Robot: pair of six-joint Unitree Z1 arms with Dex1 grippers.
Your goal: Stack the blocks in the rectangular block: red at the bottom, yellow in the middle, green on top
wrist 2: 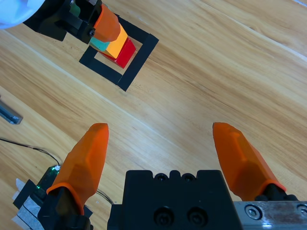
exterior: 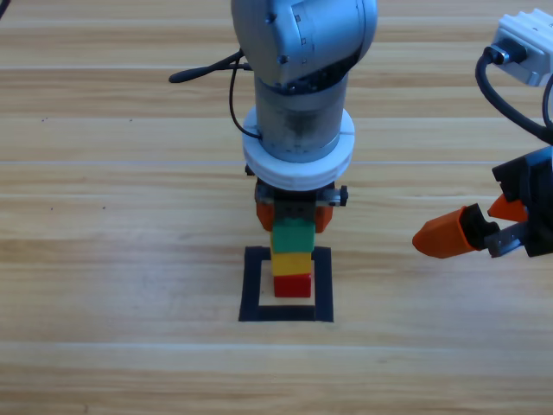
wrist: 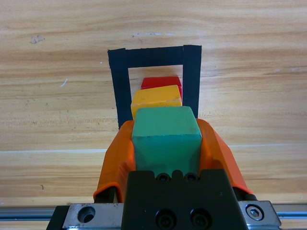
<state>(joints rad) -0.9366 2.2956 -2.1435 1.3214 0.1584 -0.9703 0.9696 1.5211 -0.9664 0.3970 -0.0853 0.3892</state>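
Nearest the left wrist camera: green cube (wrist: 166, 139), gripped between the orange jaws of left tool (wrist: 166, 143), jaws pressed flat to its two side faces. Sits directly on yellow cube (wrist: 157, 100), which sits on red cube (wrist: 162, 82); stack order correct, all three inside black tape rectangle (wrist: 191, 72).

High view: left tool (exterior: 294, 218) comes straight down from the top edge over the stack, green (exterior: 292, 233) over yellow (exterior: 292, 262) over red (exterior: 293, 284). Stack stands toward the middle of rectangle (exterior: 254, 285), wood visible between red and the tape on left, right and near sides. Cannot tell whether green rests with full weight on yellow or is carried partly by the jaws.

Key relation for next move: stack axis vertical, in line with the left tool's approach; jaws flank green on the sides only, nothing above or below in their way. Judgement: release needs jaws to part sideways evenly, then a straight lift; any sideways drag risks shearing green off yellow, the column being tall and narrow. Yellow looks slightly offset on red in the left wrist view, so margin small.

Right tool (exterior: 449, 233) waits well apart at the right of the table (exterior: 104, 259), jaws wide apart, holding nothing. Open wood all round the rectangle; a black cable hangs from the left arm at upper left, far from the stack.
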